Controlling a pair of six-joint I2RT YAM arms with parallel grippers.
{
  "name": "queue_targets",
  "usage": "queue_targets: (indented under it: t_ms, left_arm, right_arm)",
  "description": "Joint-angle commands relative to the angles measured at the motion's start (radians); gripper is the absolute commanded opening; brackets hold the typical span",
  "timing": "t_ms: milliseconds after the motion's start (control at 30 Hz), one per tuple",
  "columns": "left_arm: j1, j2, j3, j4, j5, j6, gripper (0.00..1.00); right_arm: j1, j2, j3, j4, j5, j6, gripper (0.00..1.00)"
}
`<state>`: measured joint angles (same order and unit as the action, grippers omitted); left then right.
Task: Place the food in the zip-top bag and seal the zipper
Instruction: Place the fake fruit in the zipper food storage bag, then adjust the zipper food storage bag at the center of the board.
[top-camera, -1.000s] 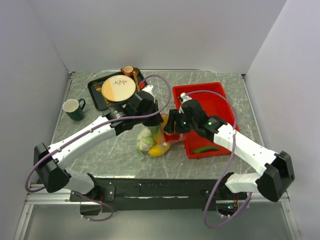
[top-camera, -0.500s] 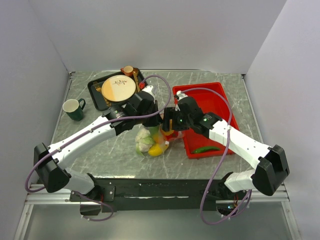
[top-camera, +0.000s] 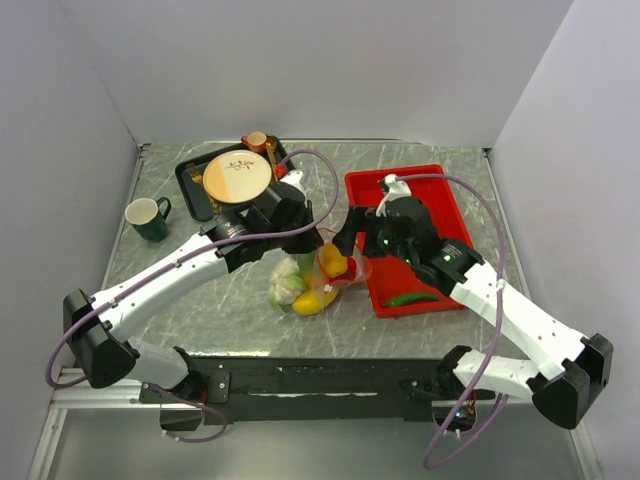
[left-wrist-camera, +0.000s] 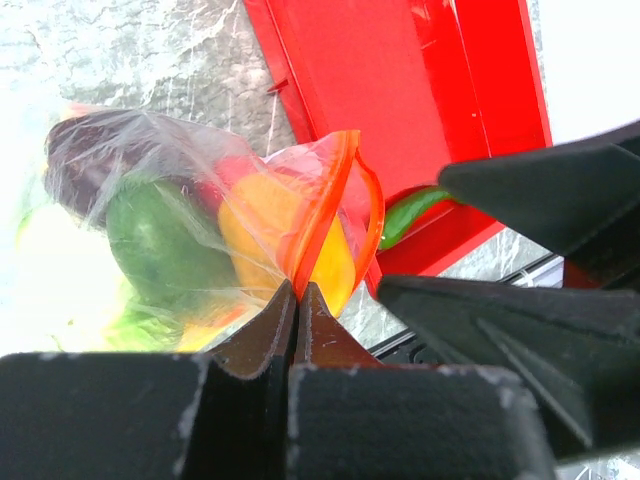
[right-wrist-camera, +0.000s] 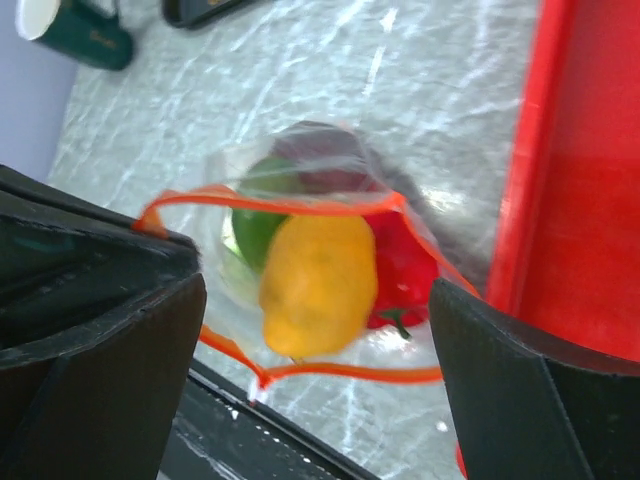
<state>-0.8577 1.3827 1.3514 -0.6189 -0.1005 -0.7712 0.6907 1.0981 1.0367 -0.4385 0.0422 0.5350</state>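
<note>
grey marbled surface is carrying the zip-top bag at its middle, just left of the red tray. left claw is clamping fully shut on the zipper strip, holding the mouth agape. right claw is hanging spread wide over that mouth, gripping nothing; one finger is covering a corner of the strip. yellow mango, red pepper and dark purple and green fruit are lying inside. in the left wrist view glare is washing out the rest, and the bag is hiding part of the green chili lying in the tray.
</note>
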Motion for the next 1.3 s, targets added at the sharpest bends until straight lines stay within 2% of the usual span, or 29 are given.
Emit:
queue_targets:
  t_ms: [0,200,400,567,733,833,867,933,967,1067,1133,1267]
  left_arm:
    - [0.002,-0.042,0.009,0.027,-0.016,0.007,0.02]
    - [0.000,-0.030,0.029,0.050,-0.001,0.009,0.02]
    - [0.000,-0.014,0.043,0.050,0.005,0.013,0.02]
    - [0.000,-0.008,0.038,0.047,0.008,0.012,0.02]
    - [0.000,-0.007,0.043,0.047,0.007,0.016,0.03]
    - [0.000,0.007,0.054,0.039,0.010,0.026,0.02]
    - [0.000,0.012,0.058,0.032,0.010,0.027,0.02]
    - [0.000,0.016,0.057,0.024,0.002,0.030,0.02]
    - [0.000,0.016,0.055,0.024,-0.001,0.029,0.02]
    - [0.000,0.000,0.057,0.024,0.004,0.010,0.01]
    - [0.002,-0.030,0.066,0.036,-0.007,0.016,0.04]
    - [0.035,-0.073,0.121,-0.060,-0.126,0.013,0.06]
  right_arm:
    - [-0.016,-0.017,-0.044,-0.101,0.110,0.058,0.93]
    - [-0.022,-0.050,-0.165,-0.108,0.114,0.131,0.78]
    - [-0.039,-0.023,-0.213,-0.080,0.136,0.152,0.69]
    - [-0.052,0.023,-0.237,-0.002,0.070,0.148,0.63]
    - [-0.089,0.063,-0.276,0.101,0.001,0.163,0.49]
    - [-0.106,0.048,-0.293,0.148,-0.039,0.171,0.28]
    - [-0.106,0.042,-0.290,0.153,-0.039,0.166,0.17]
    - [-0.106,0.017,-0.273,0.164,-0.039,0.152,0.09]
    - [-0.105,0.008,-0.265,0.173,-0.039,0.145,0.01]
    - [-0.103,-0.006,-0.235,0.222,-0.085,0.119,0.00]
    - [-0.089,-0.009,-0.163,0.216,-0.093,0.097,0.00]
    - [-0.045,0.006,0.003,0.184,-0.104,0.028,0.00]
